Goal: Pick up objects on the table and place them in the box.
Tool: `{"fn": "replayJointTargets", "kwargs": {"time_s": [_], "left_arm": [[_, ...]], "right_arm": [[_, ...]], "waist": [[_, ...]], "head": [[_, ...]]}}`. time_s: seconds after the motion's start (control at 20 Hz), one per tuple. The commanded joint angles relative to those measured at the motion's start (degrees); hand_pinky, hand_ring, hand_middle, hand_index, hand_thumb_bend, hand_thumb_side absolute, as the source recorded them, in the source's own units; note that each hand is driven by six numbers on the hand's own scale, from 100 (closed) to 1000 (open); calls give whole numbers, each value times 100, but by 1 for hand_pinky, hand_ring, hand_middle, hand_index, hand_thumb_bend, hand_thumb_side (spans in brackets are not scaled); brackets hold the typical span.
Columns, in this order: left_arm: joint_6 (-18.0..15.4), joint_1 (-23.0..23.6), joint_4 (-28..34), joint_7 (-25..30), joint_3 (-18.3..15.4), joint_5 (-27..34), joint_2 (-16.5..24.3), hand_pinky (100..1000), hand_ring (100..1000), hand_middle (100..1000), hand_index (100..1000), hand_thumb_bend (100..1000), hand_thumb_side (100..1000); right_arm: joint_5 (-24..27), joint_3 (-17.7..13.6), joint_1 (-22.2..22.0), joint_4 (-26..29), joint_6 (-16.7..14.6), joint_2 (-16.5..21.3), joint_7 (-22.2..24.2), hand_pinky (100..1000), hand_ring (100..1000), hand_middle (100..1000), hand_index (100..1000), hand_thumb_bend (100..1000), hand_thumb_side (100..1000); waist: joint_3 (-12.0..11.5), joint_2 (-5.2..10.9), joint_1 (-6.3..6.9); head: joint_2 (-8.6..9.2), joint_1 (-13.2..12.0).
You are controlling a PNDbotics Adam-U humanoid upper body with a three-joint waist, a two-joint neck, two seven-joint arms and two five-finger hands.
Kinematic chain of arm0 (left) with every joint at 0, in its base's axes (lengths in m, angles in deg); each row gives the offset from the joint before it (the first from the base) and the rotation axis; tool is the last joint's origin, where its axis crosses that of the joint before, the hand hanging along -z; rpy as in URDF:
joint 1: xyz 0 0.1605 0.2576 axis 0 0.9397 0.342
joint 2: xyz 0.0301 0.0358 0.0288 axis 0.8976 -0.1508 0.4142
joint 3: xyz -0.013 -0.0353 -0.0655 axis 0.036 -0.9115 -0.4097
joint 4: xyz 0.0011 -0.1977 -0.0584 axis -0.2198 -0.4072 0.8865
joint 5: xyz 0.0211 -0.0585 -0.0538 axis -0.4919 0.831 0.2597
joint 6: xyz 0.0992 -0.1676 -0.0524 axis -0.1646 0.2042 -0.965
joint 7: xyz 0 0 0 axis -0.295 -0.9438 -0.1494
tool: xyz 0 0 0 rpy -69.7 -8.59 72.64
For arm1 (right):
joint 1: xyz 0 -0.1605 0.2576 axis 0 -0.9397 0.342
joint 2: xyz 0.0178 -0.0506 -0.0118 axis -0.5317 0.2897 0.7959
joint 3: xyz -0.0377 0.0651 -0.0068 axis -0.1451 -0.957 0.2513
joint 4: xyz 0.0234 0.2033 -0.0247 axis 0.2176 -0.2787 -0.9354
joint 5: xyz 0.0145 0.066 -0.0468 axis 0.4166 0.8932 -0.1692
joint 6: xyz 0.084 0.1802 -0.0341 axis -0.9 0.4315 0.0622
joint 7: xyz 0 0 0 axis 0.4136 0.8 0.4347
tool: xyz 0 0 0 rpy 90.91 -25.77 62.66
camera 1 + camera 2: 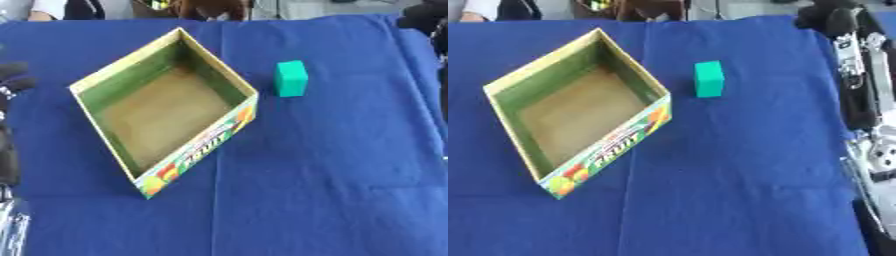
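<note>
A blue woven cloth [332, 190], lightly creased along fold lines, covers the table. On it sits an open cardboard box [105, 75] — shallow, turned cornerwise, with dull green inner walls, a bare brown floor and a printed outer side showing fruit pictures and the word FRUIT. The box holds nothing. Just beside its right corner, apart from the wall, stands a small teal-green block [709, 78], smooth, matte and rectangular, upright on the cloth.

The robot's right arm [859, 100] — black links with silver joints — runs along the right edge of the right eye view, its right hand [833, 20] a dark shape at the cloth's far right corner; whether its fingers are spread or curled cannot be told. It holds nothing visible. The left arm [9, 145] shows only as dark parts at the left edge.
</note>
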State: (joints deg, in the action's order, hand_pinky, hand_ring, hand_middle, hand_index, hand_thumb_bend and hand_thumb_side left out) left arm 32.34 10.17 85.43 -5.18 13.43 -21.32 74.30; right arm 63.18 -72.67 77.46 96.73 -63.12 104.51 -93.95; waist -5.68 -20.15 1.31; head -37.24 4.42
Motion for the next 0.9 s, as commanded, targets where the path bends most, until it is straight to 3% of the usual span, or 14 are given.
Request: {"fn": "replayJointTargets", "kwargs": {"time_s": [0.05, 0.15, 0.25, 0.55, 0.9], "left_arm": [[-6, -36, 100, 25, -35, 1, 61, 668, 691, 723, 837, 100, 1000], [-2, -31, 100, 31, -29, 1, 64, 668, 691, 723, 837, 100, 1000], [1, -22, 100, 31, -29, 2, 69, 667, 691, 723, 837, 100, 1000], [15, -4, 100, 52, -11, 12, 87, 667, 692, 723, 837, 100, 1000], [39, 15, 100, 85, 21, 35, 96, 667, 692, 723, 837, 100, 1000]], "right_arm": [[-233, -6, 173, 115, -30, 470, 95, 885, 755, 712, 856, 173, 1000], [-528, 21, 295, 115, -2, 744, 256, 876, 762, 717, 856, 237, 1000], [-846, 31, 476, 115, 84, 1000, 432, 869, 767, 726, 854, 364, 1000], [-1597, 98, 954, 115, 517, 1586, 1082, 854, 782, 742, 851, 462, 1000], [-1983, 407, 1455, -167, 735, 2079, 2204, 850, 809, 765, 862, 539, 1000]], "waist": [[-2, 95, -14], [-11, 105, -18], [-23, 125, -22], [-37, 161, -23], [-66, 200, -14]], "head": [[40, -3], [42, 7], [34, 18], [26, 49], [25, 96]]}}
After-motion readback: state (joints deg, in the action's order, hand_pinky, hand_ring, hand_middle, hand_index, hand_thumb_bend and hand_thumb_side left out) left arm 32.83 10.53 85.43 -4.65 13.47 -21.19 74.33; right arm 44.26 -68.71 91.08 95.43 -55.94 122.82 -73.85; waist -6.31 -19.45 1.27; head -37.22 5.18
